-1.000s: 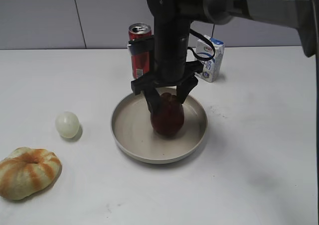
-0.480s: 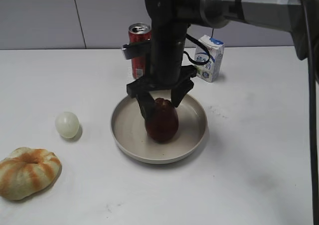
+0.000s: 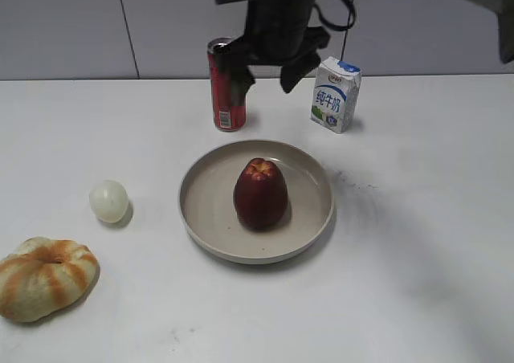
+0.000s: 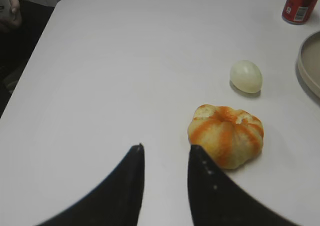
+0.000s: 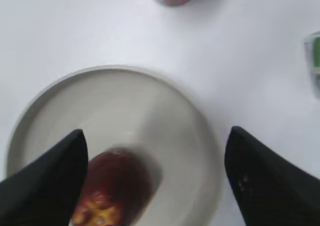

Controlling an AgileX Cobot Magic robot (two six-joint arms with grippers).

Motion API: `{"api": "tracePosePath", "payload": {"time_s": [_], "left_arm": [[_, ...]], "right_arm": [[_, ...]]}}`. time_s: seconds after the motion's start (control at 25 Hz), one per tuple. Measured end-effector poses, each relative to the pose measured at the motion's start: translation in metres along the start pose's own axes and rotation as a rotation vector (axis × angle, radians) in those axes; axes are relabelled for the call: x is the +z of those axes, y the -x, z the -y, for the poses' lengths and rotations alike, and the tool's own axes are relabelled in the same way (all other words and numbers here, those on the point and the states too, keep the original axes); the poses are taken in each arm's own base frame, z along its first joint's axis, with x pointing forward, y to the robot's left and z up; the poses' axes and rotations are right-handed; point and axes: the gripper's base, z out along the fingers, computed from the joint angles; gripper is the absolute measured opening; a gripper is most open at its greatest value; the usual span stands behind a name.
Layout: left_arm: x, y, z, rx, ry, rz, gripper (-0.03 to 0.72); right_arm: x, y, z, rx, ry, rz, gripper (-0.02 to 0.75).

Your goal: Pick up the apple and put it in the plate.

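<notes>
apple (image 3: 260,193) upright in the plate (image 3: 209,218), mid-tabletop | right hand (image 3: 265,75) spread wide, empty, high above toward far edge | left hand (image 4: 165,158) narrowly parted, empty, beside bread ring (image 4: 226,134)

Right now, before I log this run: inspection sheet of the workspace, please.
Surface: white table, faint dark smudges right of the plate.
Job's things: apple stands upright inside the plate, nothing touching it.
Clutter: red can and milk carton behind the plate; pale ball and orange-striped bread ring at left.
Grippers: right claw open, raised above the plate, empty; left claw open, empty, near the bread ring.
Cables: black cable looped on the right arm.
Surroundings: grey panelled wall behind; dark area beyond the table's edge in the left wrist view.
</notes>
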Motion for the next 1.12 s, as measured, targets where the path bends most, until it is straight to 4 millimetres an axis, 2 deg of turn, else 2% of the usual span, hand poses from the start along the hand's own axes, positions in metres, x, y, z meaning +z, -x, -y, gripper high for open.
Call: {"api": "tracePosePath", "payload": {"time_s": [0.16,0.32,0.44,0.52,0.64,0.8,0.92,1.12], "left_arm": [[0.000,0.000,0.000,0.000,0.000,0.000,0.237],[0.000,0.000,0.000,0.000,0.000,0.000,0.237],[0.000,0.000,0.000,0.000,0.000,0.000,0.237],[0.000,0.000,0.000,0.000,0.000,0.000,0.237],[0.000,0.000,0.000,0.000,0.000,0.000,0.237],[0.000,0.000,0.000,0.000,0.000,0.000,0.237],[0.000,0.000,0.000,0.000,0.000,0.000,0.237],[0.000,0.000,0.000,0.000,0.000,0.000,0.237]], "right_arm": [[-0.015,0.007,0.073,0.137,-0.057,0.032,0.635],[-0.047,0.002,0.137,0.262,-0.106,0.086,0.627],[-0.074,-0.009,0.171,0.336,-0.136,0.113,0.613],[-0.087,-0.019,0.186,0.373,-0.151,0.114,0.603],[-0.099,-0.036,0.189,0.384,-0.159,0.089,0.594],[-0.114,-0.068,0.176,0.380,-0.153,0.034,0.593],[-0.121,-0.102,0.165,0.377,-0.146,-0.030,0.592],[-0.123,-0.176,0.144,0.377,-0.134,-0.161,0.592]]}}
